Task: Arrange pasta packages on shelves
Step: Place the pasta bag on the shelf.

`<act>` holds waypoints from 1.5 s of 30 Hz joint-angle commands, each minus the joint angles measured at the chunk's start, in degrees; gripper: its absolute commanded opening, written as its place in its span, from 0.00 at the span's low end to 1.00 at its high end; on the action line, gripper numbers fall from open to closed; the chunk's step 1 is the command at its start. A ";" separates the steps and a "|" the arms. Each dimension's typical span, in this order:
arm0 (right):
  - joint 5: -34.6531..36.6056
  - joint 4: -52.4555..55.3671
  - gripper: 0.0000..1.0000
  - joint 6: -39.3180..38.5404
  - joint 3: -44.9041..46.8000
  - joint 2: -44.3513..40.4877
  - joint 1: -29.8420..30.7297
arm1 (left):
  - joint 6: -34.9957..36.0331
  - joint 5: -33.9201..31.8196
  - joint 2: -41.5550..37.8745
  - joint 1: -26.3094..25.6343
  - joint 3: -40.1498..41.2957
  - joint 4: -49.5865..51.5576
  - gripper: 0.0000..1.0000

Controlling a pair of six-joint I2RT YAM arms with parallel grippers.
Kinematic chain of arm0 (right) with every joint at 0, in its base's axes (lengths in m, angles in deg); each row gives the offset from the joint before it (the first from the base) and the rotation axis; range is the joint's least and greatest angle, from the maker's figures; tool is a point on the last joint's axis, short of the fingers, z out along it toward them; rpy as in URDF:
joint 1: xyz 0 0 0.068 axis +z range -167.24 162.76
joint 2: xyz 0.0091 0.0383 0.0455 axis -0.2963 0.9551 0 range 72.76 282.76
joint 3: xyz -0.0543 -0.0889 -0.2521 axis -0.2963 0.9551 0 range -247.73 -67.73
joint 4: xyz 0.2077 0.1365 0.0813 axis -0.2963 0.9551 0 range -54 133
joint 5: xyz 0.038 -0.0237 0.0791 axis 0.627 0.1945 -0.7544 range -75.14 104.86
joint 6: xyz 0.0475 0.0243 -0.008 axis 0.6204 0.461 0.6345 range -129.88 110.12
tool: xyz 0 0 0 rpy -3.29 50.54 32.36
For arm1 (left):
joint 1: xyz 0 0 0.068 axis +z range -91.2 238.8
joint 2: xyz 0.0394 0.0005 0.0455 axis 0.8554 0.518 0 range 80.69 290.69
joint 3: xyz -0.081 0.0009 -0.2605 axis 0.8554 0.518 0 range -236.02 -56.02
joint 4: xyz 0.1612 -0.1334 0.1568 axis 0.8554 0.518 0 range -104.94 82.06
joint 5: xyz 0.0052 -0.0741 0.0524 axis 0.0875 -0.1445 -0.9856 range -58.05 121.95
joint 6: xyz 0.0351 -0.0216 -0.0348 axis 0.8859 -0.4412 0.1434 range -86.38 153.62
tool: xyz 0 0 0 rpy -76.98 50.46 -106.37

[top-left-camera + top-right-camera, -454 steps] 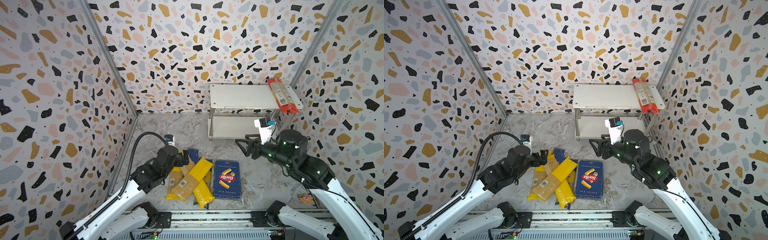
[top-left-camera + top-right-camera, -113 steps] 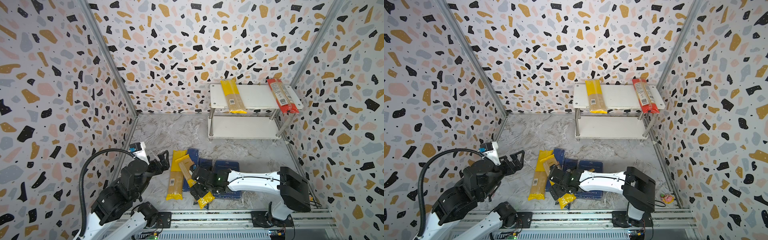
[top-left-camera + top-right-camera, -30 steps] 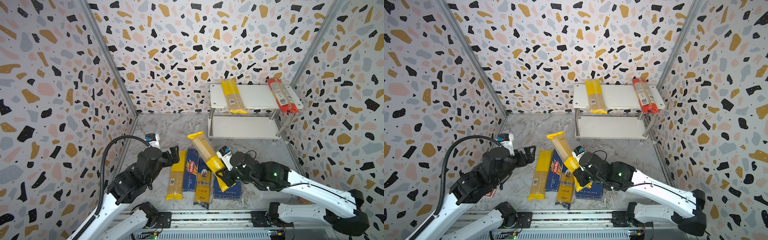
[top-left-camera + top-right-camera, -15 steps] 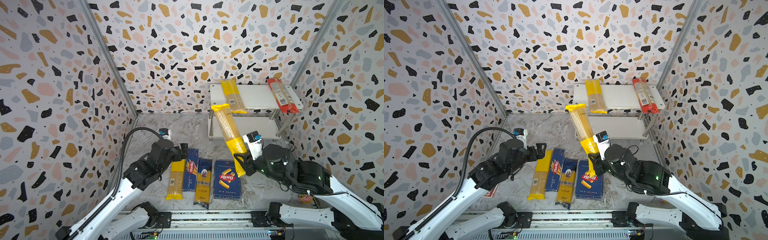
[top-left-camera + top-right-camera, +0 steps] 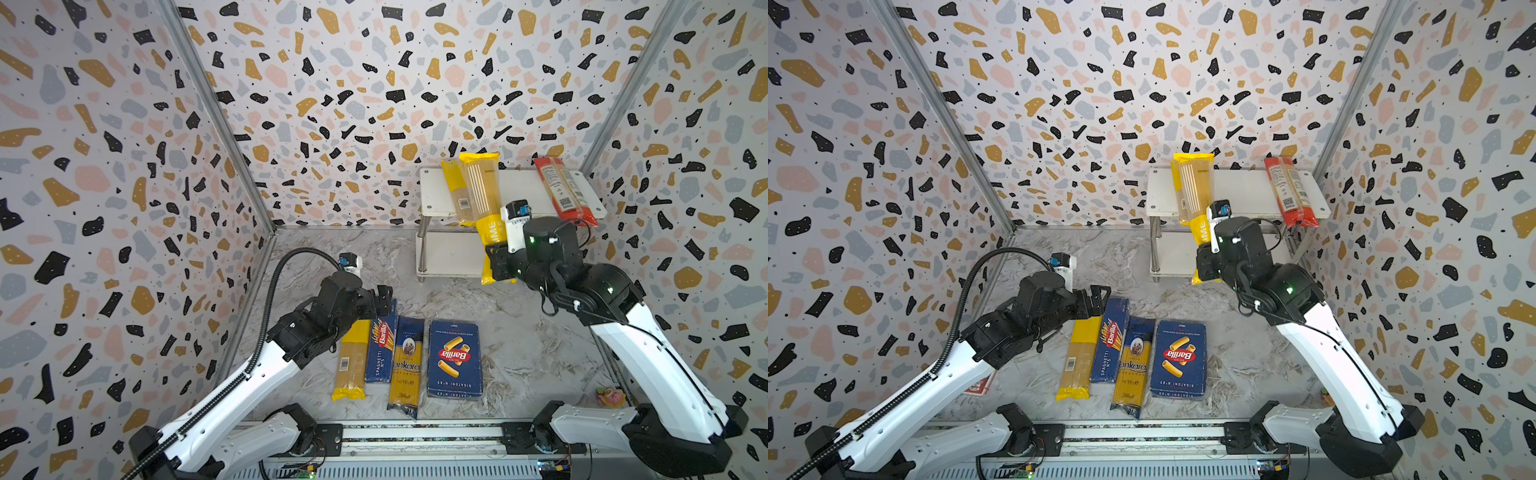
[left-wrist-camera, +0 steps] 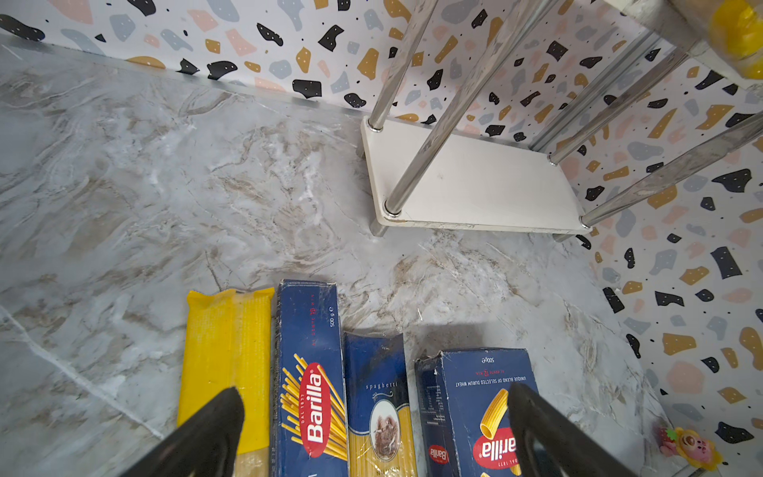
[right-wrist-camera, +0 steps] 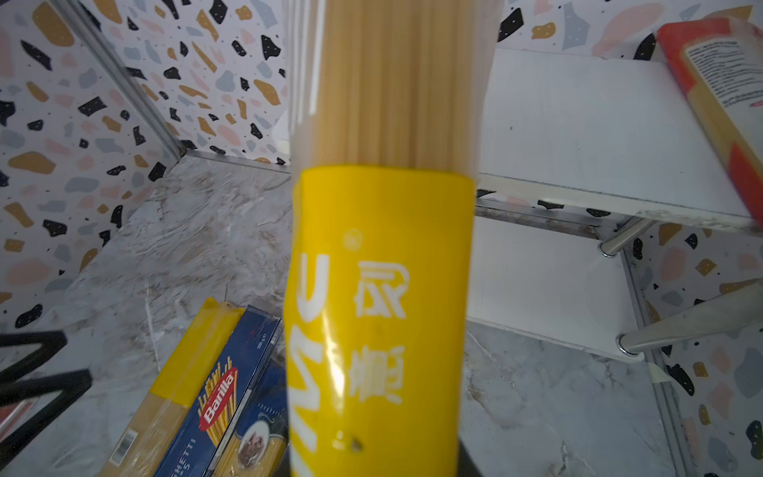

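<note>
R jaws grip yellow bag (image 5: 483,192); L jaws wide.

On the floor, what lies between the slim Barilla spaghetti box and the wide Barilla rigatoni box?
A dark blue spaghetti bag lies between the slim box and the rigatoni box, seen in both top views.

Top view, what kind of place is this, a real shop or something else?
Probably a robot test cell staged as a shop, not a real one: terrazzo-print panels box in a small marble-look floor, two robot arms sit on a rail, and one small rack holds pasta packs.
</note>
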 commanded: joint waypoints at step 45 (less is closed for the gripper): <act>-23.58 -0.88 0.25 -1.04 -39.70 32.34 -30.22 | 3.54 4.15 1.12 -0.17 2.91 -6.42 0.99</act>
